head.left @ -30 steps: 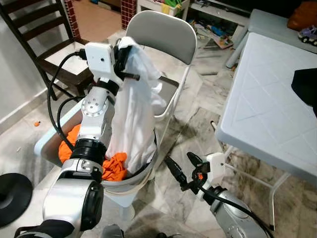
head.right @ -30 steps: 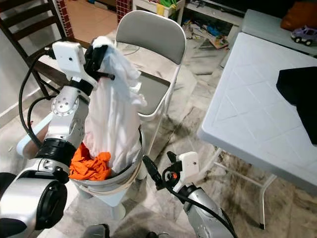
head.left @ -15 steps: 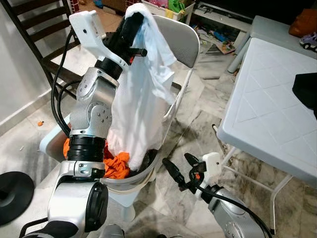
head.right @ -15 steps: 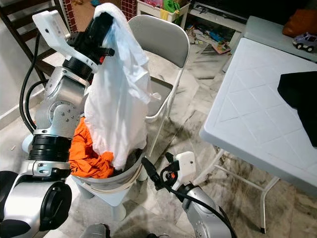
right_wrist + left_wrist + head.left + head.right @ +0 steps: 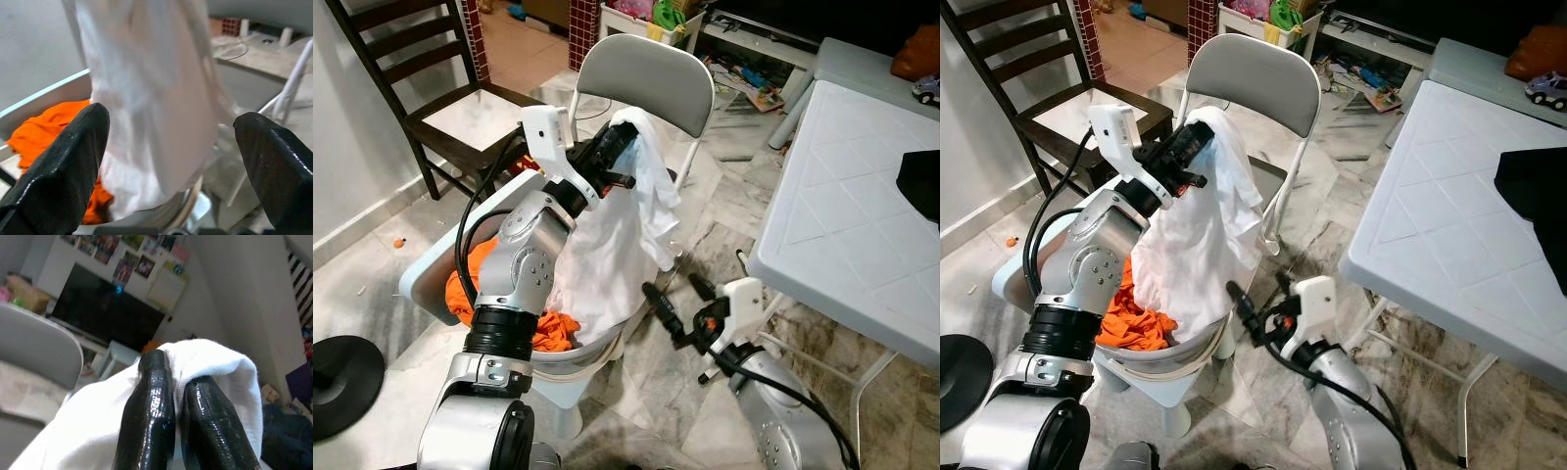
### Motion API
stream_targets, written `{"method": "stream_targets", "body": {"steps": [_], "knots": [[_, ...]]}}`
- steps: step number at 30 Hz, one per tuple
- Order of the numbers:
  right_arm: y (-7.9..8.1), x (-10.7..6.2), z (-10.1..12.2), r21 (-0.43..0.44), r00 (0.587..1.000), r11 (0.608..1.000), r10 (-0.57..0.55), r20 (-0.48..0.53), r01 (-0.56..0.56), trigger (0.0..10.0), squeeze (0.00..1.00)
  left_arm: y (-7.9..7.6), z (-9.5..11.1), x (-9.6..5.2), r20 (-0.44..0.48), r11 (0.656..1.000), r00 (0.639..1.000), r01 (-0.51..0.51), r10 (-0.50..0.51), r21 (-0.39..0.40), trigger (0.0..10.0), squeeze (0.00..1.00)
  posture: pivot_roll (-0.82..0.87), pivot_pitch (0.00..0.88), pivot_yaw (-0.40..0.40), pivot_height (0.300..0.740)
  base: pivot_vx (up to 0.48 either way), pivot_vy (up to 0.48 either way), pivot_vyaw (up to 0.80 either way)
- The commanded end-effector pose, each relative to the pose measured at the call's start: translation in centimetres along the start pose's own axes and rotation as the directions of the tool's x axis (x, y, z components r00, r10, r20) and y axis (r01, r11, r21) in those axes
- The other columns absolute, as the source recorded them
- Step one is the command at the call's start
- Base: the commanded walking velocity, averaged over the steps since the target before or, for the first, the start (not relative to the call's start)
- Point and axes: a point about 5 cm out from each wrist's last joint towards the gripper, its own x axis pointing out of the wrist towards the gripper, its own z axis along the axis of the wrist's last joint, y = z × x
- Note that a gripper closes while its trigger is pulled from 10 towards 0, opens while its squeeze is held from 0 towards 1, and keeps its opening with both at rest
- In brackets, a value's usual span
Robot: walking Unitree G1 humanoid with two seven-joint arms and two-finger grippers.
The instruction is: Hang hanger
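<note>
The left gripper [image 5: 619,149] has kept its raised position and swung forward toward the folding chair [image 5: 651,73]. It has carried the white shirt [image 5: 612,245] with it, and the cloth still hangs above the basket. The left wrist view shows both black fingers [image 5: 149,406] pressed together with a fold of the shirt pinched between them. The upper part of the shirt now sits just in front of the chair back. Its lower part drapes down into the laundry basket [image 5: 435,269], beside the orange cloth [image 5: 553,333].

The right gripper [image 5: 677,305] hangs low beside the basket rim, with its fingers spread wide and nothing between them. It faces the hanging shirt.

No hanger can be made out in these views. The task object in hand is the shirt. Judgement: the garment is still being lifted clear of the basket, and the hanging step has not been reached. The white table [image 5: 842,215] stands well apart on the right.
</note>
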Motion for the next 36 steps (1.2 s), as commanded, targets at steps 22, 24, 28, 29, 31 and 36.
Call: {"method": "stream_targets", "body": {"steps": [22,24,28,29,31,36], "knots": [[1.1,0.8,0.1,0.005,0.994,0.994,0.11,-0.026,-0.11,10.0,0.0,-1.0,-0.7,0.8,-0.008,0.999,0.999,-0.034,0.034,-0.038,0.0,0.0,0.25,0.129,-0.14,0.74,0.0,0.0,0.0],[1.2,1.5,-0.2,0.005,0.995,0.995,0.1,-0.025,-0.1,10.0,0.0,-1.4,-0.7,0.9,-0.004,0.998,1.0,-0.028,0.027,-0.054,0.0,0.0,0.25,0.13,-0.139,0.74,0.0,0.0,0.0],[1.5,2.6,-0.3,0.001,0.997,0.997,0.074,-0.01,-0.074,6.9,0.0,-2.0,-1.0,1.0,-0.008,0.997,1.0,-0.017,0.016,-0.069,0.0,0.0,0.26,0.133,-0.137,0.74,0.0,0.0,0.0],[1.5,2.7,-0.3,0.001,0.998,0.998,0.07,-0.006,-0.07,6.9,0.0,-2.1,-1.1,1.0,-0.008,0.997,1.0,-0.016,0.015,-0.071,0.0,0.0,0.26,0.133,-0.137,0.74,0.0,0.0,0.0],[1.5,3.2,-0.4,-0.001,0.998,0.998,0.056,-0.008,-0.056,7.0,0.0,-2.4,-1.2,1.0,-0.011,0.997,1.0,-0.009,0.009,-0.082,0.0,0.0,0.26,0.135,-0.14,0.74,0.0,0.0,0.0],[1.1,3.6,-0.4,-0.011,1.0,1.0,0.016,0.009,-0.016,0.0,0.0,-2.7,-1.3,0.9,-0.01,0.996,1.0,-0.005,0.005,-0.088,0.0,0.0,0.26,0.137,-0.142,0.74,0.0,0.0,0.0]]}}
